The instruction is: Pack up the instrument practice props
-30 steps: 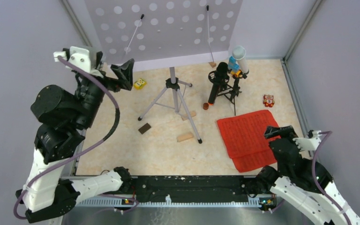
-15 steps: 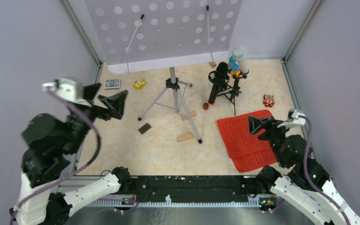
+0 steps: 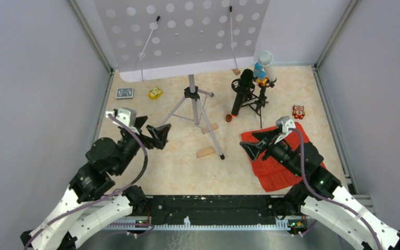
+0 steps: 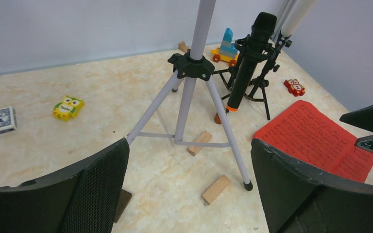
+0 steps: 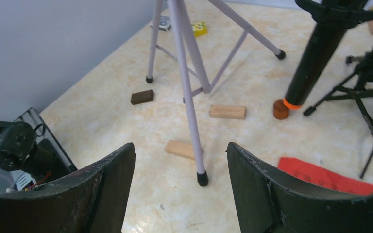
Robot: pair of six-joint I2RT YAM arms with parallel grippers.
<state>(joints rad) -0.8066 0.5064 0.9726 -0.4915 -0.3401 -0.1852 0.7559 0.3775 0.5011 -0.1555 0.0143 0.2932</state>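
The grey perforated music-stand plate (image 3: 187, 31) stands on a silver tripod (image 3: 194, 112) at the back middle. The tripod also shows in the left wrist view (image 4: 189, 92) and the right wrist view (image 5: 187, 87). The black microphone (image 3: 239, 96) with an orange end hangs in a shock mount on a small black tripod (image 3: 256, 103). A white tube (image 3: 267, 65) stands behind it. The red cloth lies flat at the right. My left gripper (image 3: 152, 131) is open and empty, left of the silver tripod. My right gripper (image 3: 255, 141) is open and empty over the cloth's left edge.
Two light wooden blocks (image 3: 206, 152) (image 3: 210, 127) and a dark block (image 3: 160, 142) lie by the tripod's legs. A yellow owl toy (image 3: 155, 93) and a card box (image 3: 124, 93) sit at the back left. A red owl toy (image 3: 298, 111) and a blue-and-orange toy car (image 3: 260, 73) are at the back right.
My left gripper has swung down from the back left corner toward the tripod. My right gripper has moved left across the red cloth toward the middle. Both stayed open.
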